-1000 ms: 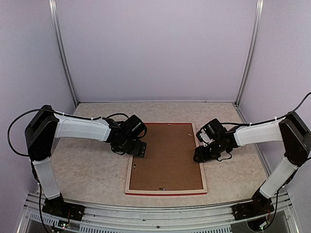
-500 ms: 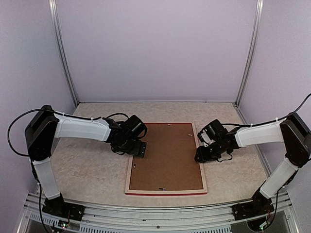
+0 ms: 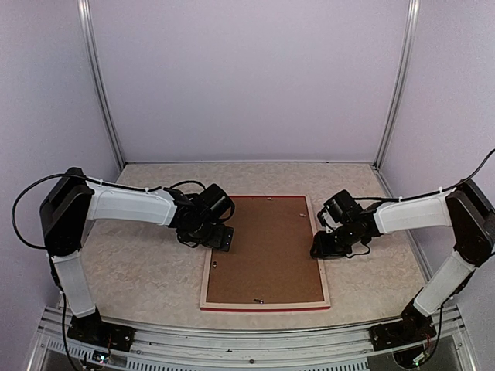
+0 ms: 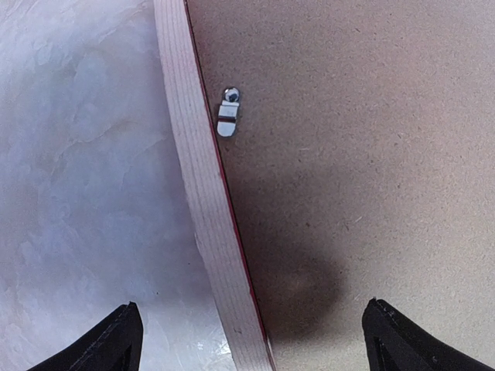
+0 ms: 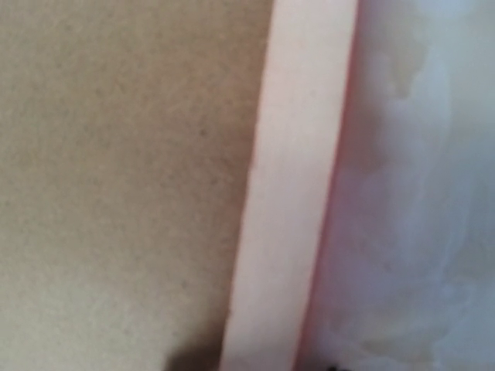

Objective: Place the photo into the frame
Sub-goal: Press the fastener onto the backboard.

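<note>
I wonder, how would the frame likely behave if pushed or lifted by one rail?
Probably stiff: the frame has solid wooden rails. Lying flat on the table, it should slide, not tip. Its backing board might shift; only a few small metal tabs show holding it.

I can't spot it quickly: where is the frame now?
In the top view, the frame lies back-up on the table, brown backing board inside it, centred between the left gripper and right gripper.
</note>
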{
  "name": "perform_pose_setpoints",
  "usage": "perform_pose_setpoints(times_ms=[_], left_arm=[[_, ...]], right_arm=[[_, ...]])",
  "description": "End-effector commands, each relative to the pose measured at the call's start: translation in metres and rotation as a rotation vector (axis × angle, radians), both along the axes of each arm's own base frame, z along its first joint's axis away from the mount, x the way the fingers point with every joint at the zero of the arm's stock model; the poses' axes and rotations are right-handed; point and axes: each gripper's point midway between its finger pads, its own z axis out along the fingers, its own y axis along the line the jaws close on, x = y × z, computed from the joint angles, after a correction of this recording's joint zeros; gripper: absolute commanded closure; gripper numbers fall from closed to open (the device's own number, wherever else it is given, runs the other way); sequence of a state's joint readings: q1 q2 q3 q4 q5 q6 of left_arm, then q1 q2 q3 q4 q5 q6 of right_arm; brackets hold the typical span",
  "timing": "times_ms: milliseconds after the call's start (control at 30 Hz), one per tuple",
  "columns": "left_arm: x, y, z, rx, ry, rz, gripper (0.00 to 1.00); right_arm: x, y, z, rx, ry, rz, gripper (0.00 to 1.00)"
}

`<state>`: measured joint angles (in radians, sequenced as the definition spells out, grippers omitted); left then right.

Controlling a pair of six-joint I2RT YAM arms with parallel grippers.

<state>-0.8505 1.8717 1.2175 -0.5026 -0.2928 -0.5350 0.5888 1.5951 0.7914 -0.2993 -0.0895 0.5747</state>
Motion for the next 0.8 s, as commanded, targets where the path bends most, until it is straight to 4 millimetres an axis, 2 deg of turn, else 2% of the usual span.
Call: perform_pose_setpoints(times_ms=[0, 200, 767], left_arm=[[0.002, -0.003, 0.001, 0.011, -0.01, -0.007, 0.02], [0.0, -0.003, 0.0, 0.015, -0.01, -0.01, 0.02], [-0.003, 0.001, -0.002, 0.022, -0.01, -0.006, 0.02]], right_arm=[[-0.024, -0.018, -0.029, -0.068, 0.153, -0.062, 0.53], [-0.029, -0.019, -0.039, -0.063, 0.177, -0.077, 0.57], [-0.038, -0.025, -0.046, -0.072, 0.2, -0.076, 0.71]])
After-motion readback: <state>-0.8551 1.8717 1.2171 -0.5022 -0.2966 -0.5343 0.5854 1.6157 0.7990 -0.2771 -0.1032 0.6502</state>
